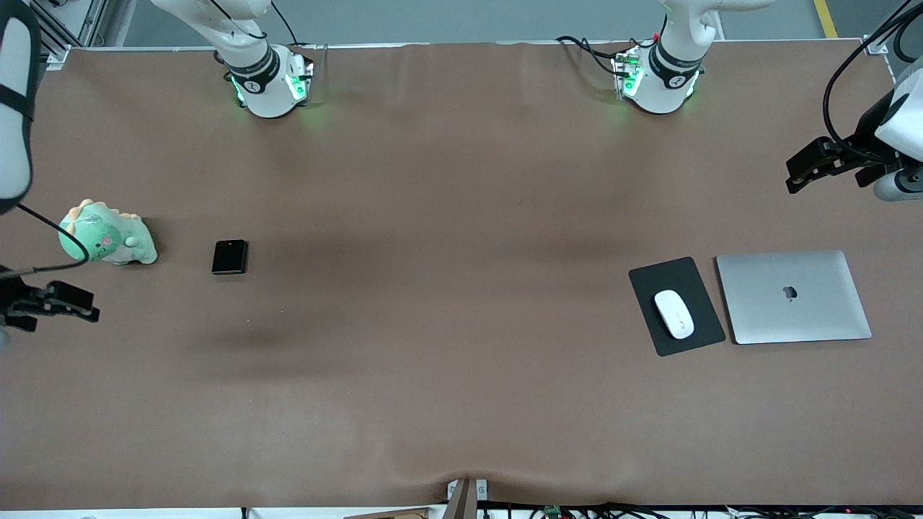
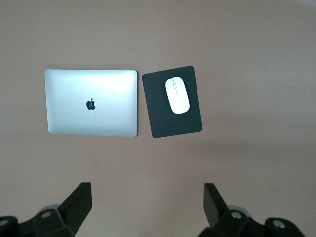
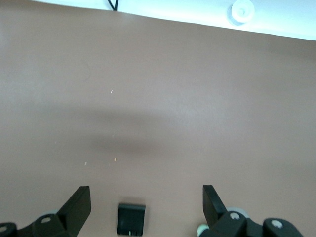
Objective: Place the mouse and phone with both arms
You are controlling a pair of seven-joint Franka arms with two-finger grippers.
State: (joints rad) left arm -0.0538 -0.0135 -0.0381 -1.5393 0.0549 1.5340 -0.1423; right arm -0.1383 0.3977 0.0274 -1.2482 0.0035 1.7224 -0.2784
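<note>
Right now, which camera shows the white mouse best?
The left wrist view: the mouse appears whole and large on the dark mat, its grey centre line visible. The front view shows it smaller; the right wrist view misses it.

Two white jointed arms with black joint bands. The right arm base (image 1: 268,81) and left arm base (image 1: 657,78) are white and rounded, each lit green, with black cables attached. The left gripper (image 1: 818,164) and right gripper (image 1: 54,303) are black, with flat, angular black fingers (image 2: 79,202). Black cables run along both wrists.
</note>
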